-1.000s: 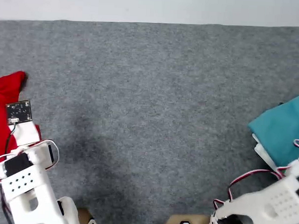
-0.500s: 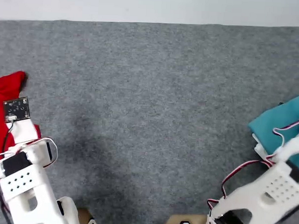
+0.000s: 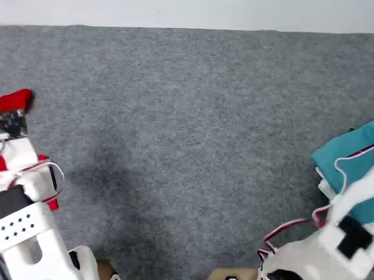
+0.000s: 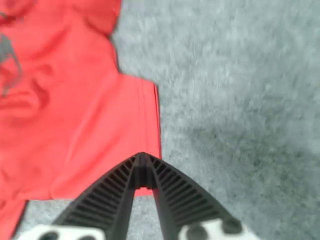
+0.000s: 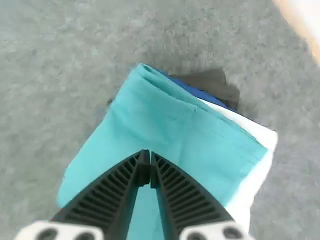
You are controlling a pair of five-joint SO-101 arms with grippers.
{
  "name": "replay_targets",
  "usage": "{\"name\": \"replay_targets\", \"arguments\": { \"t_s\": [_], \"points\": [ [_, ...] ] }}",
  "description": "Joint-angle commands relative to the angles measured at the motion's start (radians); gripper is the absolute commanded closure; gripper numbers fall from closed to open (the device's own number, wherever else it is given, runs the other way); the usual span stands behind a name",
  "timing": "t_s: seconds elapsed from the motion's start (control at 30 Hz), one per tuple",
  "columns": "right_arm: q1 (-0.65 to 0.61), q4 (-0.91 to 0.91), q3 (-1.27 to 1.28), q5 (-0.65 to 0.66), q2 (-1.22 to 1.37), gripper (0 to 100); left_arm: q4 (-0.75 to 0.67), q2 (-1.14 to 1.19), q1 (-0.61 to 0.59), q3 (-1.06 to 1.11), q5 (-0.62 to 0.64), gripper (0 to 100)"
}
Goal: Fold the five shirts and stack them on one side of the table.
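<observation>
A red shirt lies spread and unfolded at the table's left edge. My left gripper hangs shut just above the shirt's hem. At the right edge sits a folded stack with a teal shirt on top. A white shirt, a blue one and a dark one peek out beneath it. My right gripper is shut above the teal shirt, with nothing between its fingers.
Grey felt covers the whole table, with a broad bare stretch between the two arms. The white left arm and right arm rise from the near edge. A pale strip runs beyond the far edge.
The left arm has moved farther out and to the left over the red shirt. The right arm has swung up and over the teal stack.
</observation>
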Motion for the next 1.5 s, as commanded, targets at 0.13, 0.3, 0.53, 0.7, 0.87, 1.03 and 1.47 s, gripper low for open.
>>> {"name": "replay_targets", "arguments": {
  "t_s": [0.13, 0.3, 0.53, 0.7, 0.87, 1.03, 1.47],
  "points": [
    [-0.005, 0.414, -0.043, 0.009, -0.160, 98.9, 0.207, -0.011, 0.006, -0.280, -0.061, 100],
    [0.058, 0.466, 0.038, 0.012, -0.206, 98.9, 0.232, -0.011, -0.014, -0.260, -0.328, 100],
    [0.093, 0.464, 0.232, 0.210, -0.317, 98.9, 0.068, -0.009, -0.103, -0.062, -0.571, 100],
    [0.090, 0.464, 0.356, 0.324, -0.429, 98.9, -0.126, -0.009, -0.172, 0.122, -0.726, 99],
    [0.093, 0.464, 0.477, 0.327, -0.499, 98.9, -0.249, -0.009, -0.189, 0.217, -0.778, 96],
    [0.120, 0.463, 0.578, 0.330, -0.565, 98.9, -0.269, -0.009, -0.189, 0.259, -0.778, 95],
    [0.116, 0.463, 0.637, 0.328, -0.633, 98.8, 0.160, 0.215, -0.186, -0.114, -0.709, 95]
  ]
}}
